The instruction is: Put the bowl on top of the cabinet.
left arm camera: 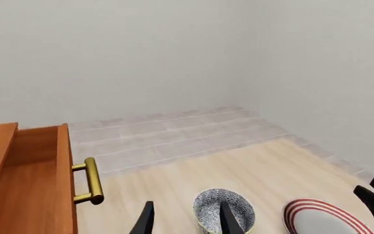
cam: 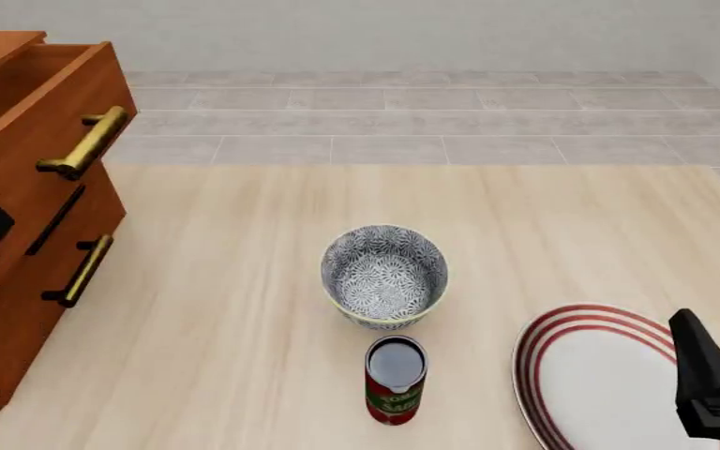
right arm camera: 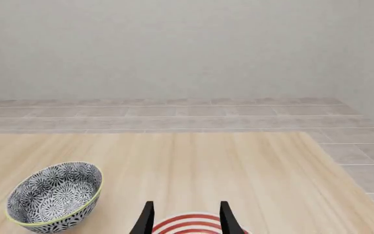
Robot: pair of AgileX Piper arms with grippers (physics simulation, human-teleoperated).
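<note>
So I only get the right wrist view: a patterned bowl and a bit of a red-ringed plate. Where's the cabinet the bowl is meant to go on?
Observer: The cabinet stands at the far left of the front view, its top drawer pulled out.
Operator: Anything near the bowl I can't see?
Observer: A red can stands upright close to the bowl, on the arms' side of it.
Operator: And the other arm?
Observer: The left gripper is open and holds nothing; the bowl lies beyond its fingers.

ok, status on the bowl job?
Both grippers open, empty: left gripper, right gripper. Bowl upright on the table, untouched. Cabinet at left, top drawer out. Can stands right beside the bowl.
</note>
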